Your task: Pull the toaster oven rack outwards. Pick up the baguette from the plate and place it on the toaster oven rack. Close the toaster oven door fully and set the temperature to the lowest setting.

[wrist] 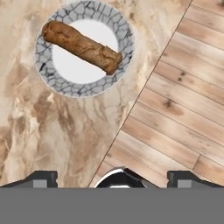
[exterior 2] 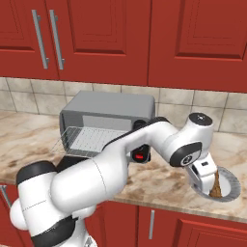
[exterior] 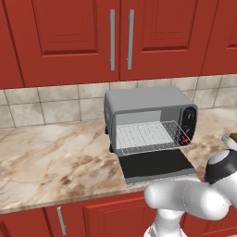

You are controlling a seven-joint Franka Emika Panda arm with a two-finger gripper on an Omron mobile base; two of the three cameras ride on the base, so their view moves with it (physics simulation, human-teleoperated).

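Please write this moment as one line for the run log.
rack: pulled out | door: open flat | baguette: on plate | claw: open, above plate, empty

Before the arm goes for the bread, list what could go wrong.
1. The plate sits close to the counter edge; a nudge might slide it toward the floor.
2. The baguette lies diagonally across the plate while the fingers stand wide open and off to one side; a misaligned close could roll it off.
3. The toaster oven door lies flat, and the toaster oven rack sticks out; a low carry could clip either.
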